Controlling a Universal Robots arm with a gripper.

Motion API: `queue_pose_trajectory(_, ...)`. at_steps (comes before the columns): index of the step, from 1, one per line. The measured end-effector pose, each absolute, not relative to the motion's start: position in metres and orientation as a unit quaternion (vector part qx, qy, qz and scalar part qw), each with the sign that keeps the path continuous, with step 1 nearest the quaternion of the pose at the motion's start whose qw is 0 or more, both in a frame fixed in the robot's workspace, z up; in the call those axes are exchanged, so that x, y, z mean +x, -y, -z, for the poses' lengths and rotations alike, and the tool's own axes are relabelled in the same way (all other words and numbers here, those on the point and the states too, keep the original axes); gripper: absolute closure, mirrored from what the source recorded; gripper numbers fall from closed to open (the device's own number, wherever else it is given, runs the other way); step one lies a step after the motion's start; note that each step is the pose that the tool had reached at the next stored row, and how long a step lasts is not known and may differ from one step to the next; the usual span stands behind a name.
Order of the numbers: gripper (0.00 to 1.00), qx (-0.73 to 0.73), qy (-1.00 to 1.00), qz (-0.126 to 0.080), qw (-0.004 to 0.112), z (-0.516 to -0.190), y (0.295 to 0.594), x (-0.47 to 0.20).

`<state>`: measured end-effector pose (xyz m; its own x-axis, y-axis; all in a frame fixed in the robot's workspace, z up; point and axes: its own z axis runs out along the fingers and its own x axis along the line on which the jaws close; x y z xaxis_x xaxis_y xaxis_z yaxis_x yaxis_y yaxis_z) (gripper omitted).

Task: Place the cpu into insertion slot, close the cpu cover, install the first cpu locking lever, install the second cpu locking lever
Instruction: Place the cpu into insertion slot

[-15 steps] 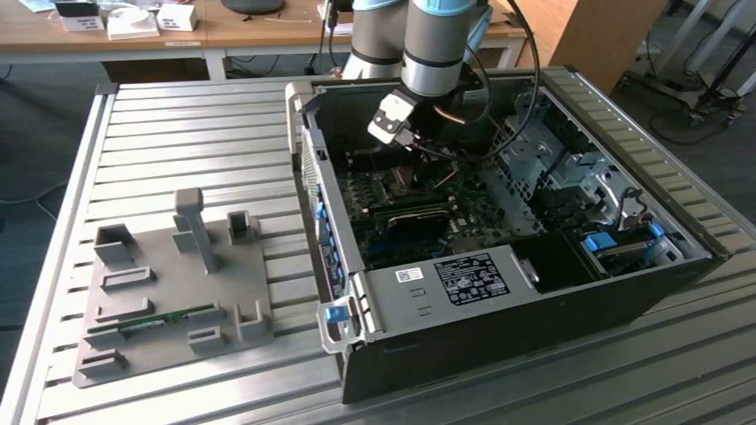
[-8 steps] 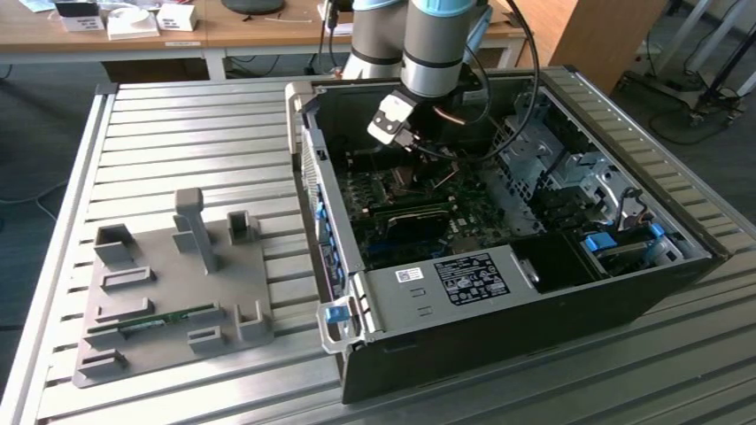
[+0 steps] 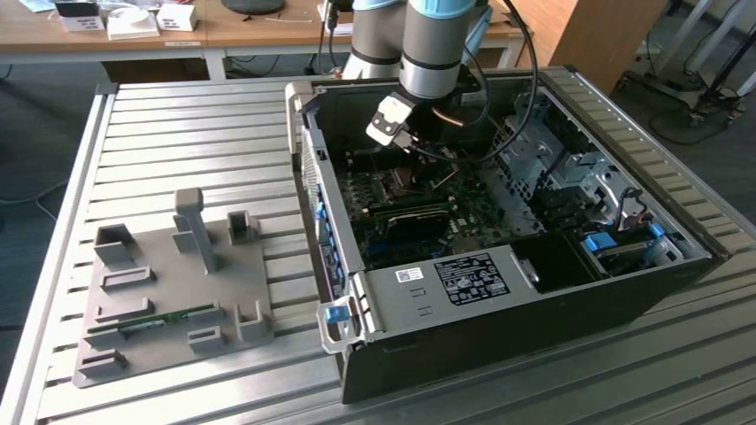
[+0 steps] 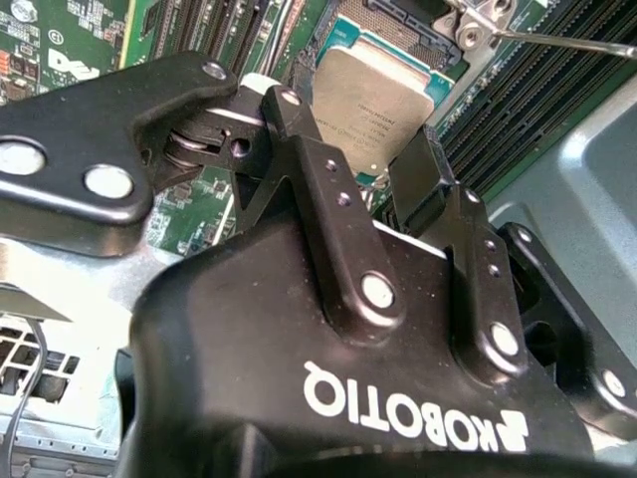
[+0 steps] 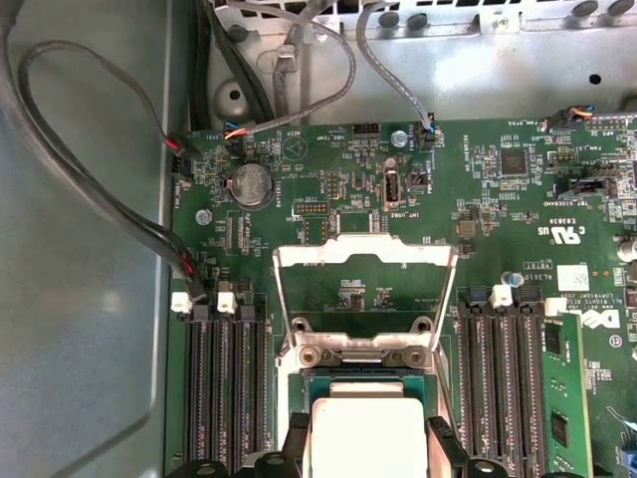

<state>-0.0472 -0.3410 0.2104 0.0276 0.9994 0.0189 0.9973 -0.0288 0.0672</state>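
Observation:
The cpu (image 5: 363,430), a flat silver-grey square, sits between my two black fingers (image 5: 295,440), with my gripper (image 5: 366,450) shut on its edges. In the second wrist view the cpu (image 4: 373,95) hangs just over the insertion slot (image 4: 393,18), whose dark recess shows past its far edge. The cpu cover (image 5: 363,257), a thin silvery frame, stands swung open on its hinge beyond the insertion slot (image 5: 363,385). A thin metal lever (image 4: 562,43) runs beside the socket. In the exterior view my gripper (image 3: 408,142) reaches down into the open computer case over the green motherboard (image 3: 408,208).
Long black memory slots (image 5: 224,388) flank the socket on both sides, one holding a memory stick (image 5: 562,398). Grey cables (image 5: 109,199) run along the case wall. A white-labelled light grey box (image 3: 473,279) fills the case's near end. A grey fixture plate (image 3: 165,301) lies at the exterior view's left.

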Motion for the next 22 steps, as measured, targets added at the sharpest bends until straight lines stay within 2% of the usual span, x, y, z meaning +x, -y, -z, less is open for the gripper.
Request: queue_pose_trajectory(22,0.46,0.717,-0.697,-0.032,0.016,-0.200,0.341,-0.050)
